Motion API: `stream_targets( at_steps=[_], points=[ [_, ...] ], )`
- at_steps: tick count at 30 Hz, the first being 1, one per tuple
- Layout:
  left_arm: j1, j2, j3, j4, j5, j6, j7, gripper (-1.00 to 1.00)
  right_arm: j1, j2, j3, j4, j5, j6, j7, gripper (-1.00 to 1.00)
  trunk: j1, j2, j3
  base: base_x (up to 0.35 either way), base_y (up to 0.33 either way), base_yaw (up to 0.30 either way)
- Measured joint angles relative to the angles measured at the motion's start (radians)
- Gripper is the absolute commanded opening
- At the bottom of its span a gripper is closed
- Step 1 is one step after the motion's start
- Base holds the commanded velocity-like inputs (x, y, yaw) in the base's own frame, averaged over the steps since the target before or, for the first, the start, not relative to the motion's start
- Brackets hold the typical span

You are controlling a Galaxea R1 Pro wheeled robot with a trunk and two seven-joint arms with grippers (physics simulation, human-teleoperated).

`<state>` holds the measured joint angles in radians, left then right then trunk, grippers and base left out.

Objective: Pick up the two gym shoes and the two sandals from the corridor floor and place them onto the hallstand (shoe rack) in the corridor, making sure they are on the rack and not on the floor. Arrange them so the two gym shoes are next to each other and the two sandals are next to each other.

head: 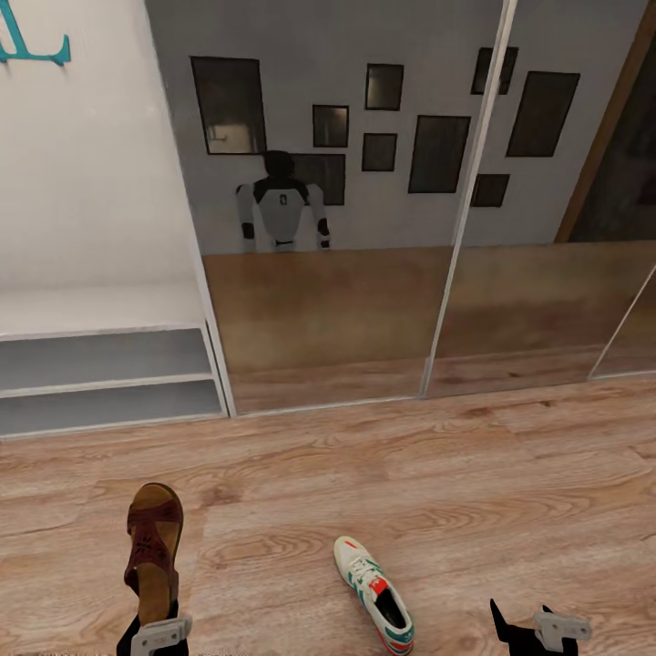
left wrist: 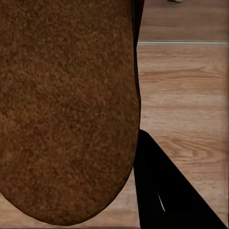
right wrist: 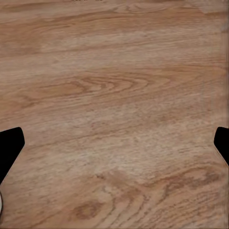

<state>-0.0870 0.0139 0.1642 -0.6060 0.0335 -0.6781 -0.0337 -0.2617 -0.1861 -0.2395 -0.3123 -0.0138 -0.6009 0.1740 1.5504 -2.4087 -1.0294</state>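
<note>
Left gripper holds sandal; right gripper spread wide.

Browns, whites and one teal mark

The sandal has a tan footbed and maroon straps (its sole is speckled brown); the shoe, at its 3 o'clock, is white with green stripes and a red-orange tongue patch. The floor is light brown with knotted grain. The rack is pale grey-white, a teal letter at 12 o'clock.
</note>
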Motion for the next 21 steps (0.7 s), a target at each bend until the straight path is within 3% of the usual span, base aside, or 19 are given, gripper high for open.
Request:
stream_targets(
  at_steps=[5, 21],
  points=[
    [0.000, 0.001, 0.001, -0.002, 0.001, 0.000, 0.000, -1.00, 0.000, 0.000, 0.000, 0.000, 0.000, 0.000, 0.000, 1.00, 0.000, 0.000, 0.000, 0.013, -0.160, 0.236],
    [0.000, 0.002, 0.000, -0.002, 0.001, -0.001, 0.000, -1.00, 0.000, 0.000, 0.000, 0.000, 0.000, 0.000, 0.000, 1.00, 0.000, 0.000, 0.000, 0.002, -0.010, 0.276]
  ],
)
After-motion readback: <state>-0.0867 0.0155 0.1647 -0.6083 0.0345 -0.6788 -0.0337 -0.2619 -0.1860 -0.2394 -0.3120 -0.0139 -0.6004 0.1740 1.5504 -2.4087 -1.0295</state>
